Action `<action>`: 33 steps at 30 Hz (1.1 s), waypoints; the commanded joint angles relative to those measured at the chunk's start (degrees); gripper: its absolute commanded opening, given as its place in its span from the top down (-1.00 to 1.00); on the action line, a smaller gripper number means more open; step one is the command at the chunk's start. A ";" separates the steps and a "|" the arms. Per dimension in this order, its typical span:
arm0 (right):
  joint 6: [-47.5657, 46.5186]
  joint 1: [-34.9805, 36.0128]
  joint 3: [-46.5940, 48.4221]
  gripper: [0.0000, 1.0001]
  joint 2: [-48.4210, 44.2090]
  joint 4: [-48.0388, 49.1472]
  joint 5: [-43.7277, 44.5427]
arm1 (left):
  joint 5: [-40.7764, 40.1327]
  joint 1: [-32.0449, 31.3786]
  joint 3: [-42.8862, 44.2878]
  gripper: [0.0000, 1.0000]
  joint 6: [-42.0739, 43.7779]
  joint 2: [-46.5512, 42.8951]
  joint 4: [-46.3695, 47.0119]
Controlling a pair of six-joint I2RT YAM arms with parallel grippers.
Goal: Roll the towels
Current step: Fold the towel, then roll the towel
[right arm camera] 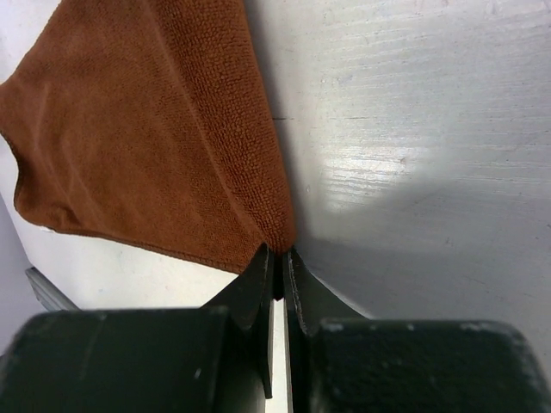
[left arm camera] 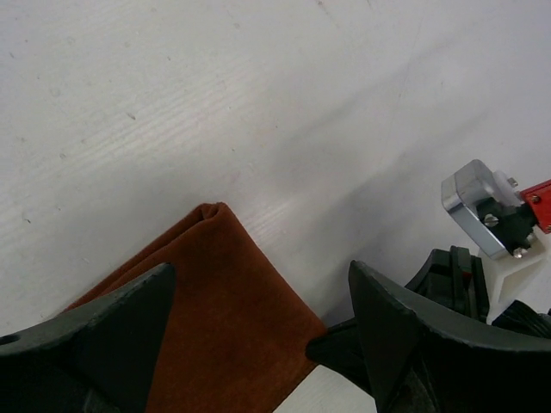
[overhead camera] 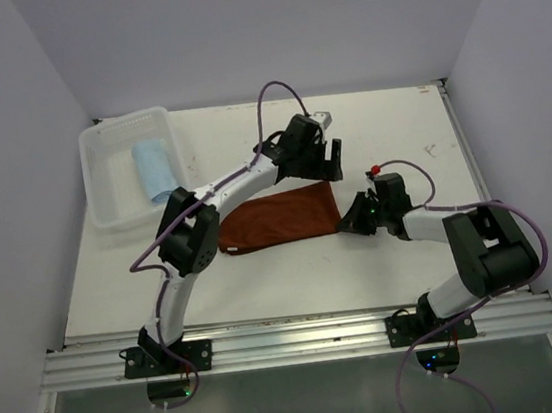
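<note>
Pinched shut, the right gripper (right arm camera: pixel 277 258) has the lower right corner of the rust towel (overhead camera: pixel 278 221) between its fingertips, probably so that edge can be lifted and turned over to start a roll.

Across the white table (overhead camera: pixel 399 141), the basket (overhead camera: pixel 96 138) sits at the upper left of the top view, out of the arms' way. The rust towel lies spread flat at the centre of that view, its long side running left to right, so there is room to roll it. The blue towel (overhead camera: pixel 153 168) lies inside the basket as a compact bundle; whether it is rolled or folded I cannot tell.

The left gripper (left arm camera: pixel 261 268) hangs wide open and empty over the towel's upper right corner, seemingly to take the matching end.
</note>
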 commanded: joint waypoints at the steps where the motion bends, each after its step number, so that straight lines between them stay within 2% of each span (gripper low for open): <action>1: -1.53 0.58 -2.53 1.00 -1.02 2.41 4.22 | -1.22 -1.05 2.94 -0.70 -3.83 1.54 -3.02; 10: -0.66 1.90 -3.32 1.00 0.38 6.02 5.80 | -6.93 -4.12 2.76 -0.40 -8.85 1.63 -3.90; 20: -1.18 2.17 -4.38 1.00 -1.55 5.67 8.08 | -11.59 -4.30 5.13 -0.29 -11.75 5.40 -4.86; 25: -2.15 2.17 -5.34 1.00 -3.92 4.35 9.67 | -12.47 -4.21 8.64 -0.16 -12.37 8.04 -5.21; 33: -4.43 2.96 -5.08 1.00 -8.85 0.57 12.31 | -13.35 -4.13 10.41 -0.13 -12.89 10.76 -5.04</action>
